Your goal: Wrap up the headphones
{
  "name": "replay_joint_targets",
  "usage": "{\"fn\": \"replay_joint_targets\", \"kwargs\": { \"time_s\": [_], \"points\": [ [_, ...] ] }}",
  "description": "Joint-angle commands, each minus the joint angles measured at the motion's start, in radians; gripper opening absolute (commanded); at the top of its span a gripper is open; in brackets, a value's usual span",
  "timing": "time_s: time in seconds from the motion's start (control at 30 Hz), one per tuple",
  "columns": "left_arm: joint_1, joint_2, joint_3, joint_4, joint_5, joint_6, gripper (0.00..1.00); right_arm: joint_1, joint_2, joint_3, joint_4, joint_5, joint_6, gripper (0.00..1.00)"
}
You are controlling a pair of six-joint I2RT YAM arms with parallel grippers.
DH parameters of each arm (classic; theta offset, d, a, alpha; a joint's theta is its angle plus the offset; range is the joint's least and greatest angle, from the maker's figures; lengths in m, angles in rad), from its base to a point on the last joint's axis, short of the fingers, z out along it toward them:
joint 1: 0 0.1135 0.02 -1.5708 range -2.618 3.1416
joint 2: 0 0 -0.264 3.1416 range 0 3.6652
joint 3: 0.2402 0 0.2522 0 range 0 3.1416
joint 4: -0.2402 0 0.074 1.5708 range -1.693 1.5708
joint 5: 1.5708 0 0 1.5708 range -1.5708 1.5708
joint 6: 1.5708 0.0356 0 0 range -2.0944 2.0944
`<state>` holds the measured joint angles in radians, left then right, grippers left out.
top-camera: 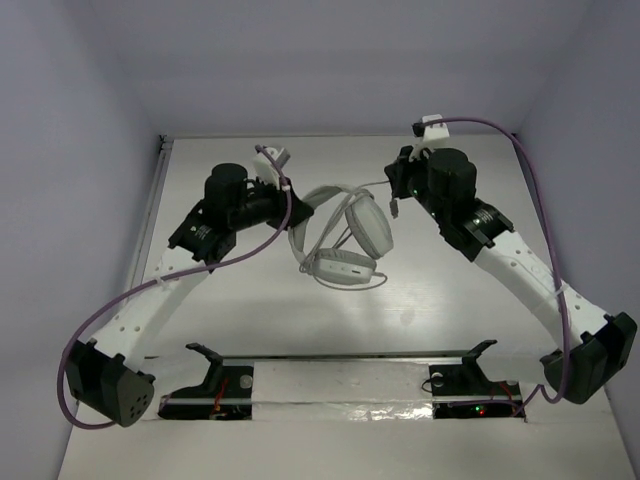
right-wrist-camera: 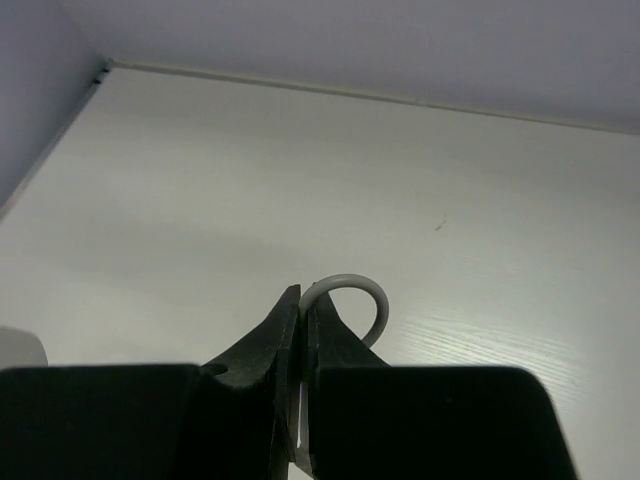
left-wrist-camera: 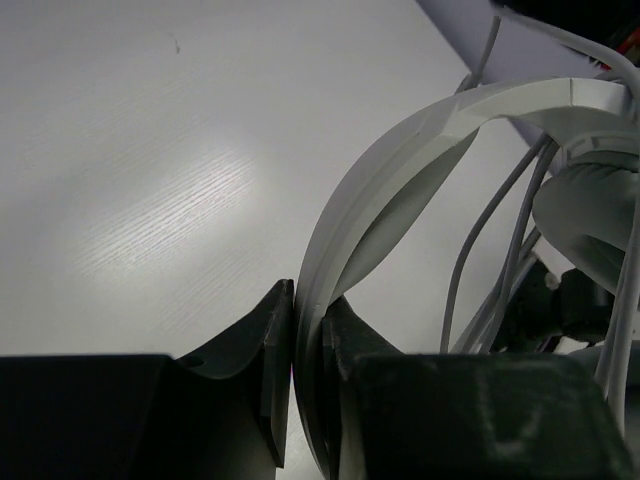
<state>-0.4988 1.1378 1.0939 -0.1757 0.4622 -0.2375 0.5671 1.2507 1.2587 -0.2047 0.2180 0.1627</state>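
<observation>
Left gripper (left-wrist-camera: 308, 300) is pinching the headband (left-wrist-camera: 400, 150) of the headphones (top-camera: 352, 240), which hang above the table (top-camera: 300, 330). Just right of the headphones, I see my right gripper (right-wrist-camera: 303, 300) squeezed tight on a loop of their thin white cord (right-wrist-camera: 347, 279).

**Both arms bent inward, both grippers clamped**

The white-linked, black-jointed left arm (top-camera: 150, 290) rises from its near base and folds inward at the elbow. Its black two-finger left gripper (left-wrist-camera: 305, 300) has its jaws pressed flat against the curved white plastic headband (left-wrist-camera: 380, 170), which sweeps up and to the right from the fingertips. The matching right arm (top-camera: 520, 268) mirrors that pose. Its black right gripper (right-wrist-camera: 302, 300) is pinched on the thin white cord (right-wrist-camera: 345, 281), which curls in a small loop just beyond the fingertips.
</observation>
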Motion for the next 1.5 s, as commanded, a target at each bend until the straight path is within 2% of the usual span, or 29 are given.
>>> {"fn": "replay_joint_targets", "kwargs": {
  "time_s": [0.0,0.17,0.33,0.47,0.6,0.73,0.83,1.0,1.17,1.47],
  "points": [
    [0.074,-0.049,0.044,0.223,0.257,-0.135,0.00,-0.010,-0.068,-0.053,0.138,-0.023,0.060,0.00],
    [0.129,-0.036,0.047,0.315,0.297,-0.255,0.00,-0.010,-0.125,-0.174,0.240,-0.084,0.145,0.00],
    [0.177,-0.013,0.052,0.435,0.267,-0.381,0.00,-0.010,-0.186,-0.329,0.366,-0.210,0.210,0.00],
    [0.177,0.002,0.060,0.484,0.189,-0.448,0.00,-0.010,-0.198,-0.399,0.409,-0.284,0.259,0.00],
    [0.177,0.013,0.046,0.513,0.092,-0.502,0.00,-0.010,-0.237,-0.499,0.540,-0.348,0.328,0.00],
    [0.177,0.005,-0.026,0.582,-0.034,-0.589,0.00,-0.010,-0.229,-0.550,0.637,-0.431,0.415,0.00],
    [0.177,0.016,-0.087,0.628,-0.131,-0.644,0.00,0.002,-0.220,-0.594,0.715,-0.431,0.481,0.00],
    [0.166,0.063,-0.135,0.679,-0.161,-0.675,0.00,0.014,-0.203,-0.602,0.714,-0.442,0.486,0.00],
    [0.157,0.063,-0.135,0.653,-0.267,-0.681,0.00,0.045,-0.148,-0.587,0.685,-0.546,0.474,0.00],
    [0.137,0.082,-0.163,0.617,-0.417,-0.712,0.00,0.189,-0.022,-0.579,0.731,-0.497,0.475,0.03]
  ]
}}
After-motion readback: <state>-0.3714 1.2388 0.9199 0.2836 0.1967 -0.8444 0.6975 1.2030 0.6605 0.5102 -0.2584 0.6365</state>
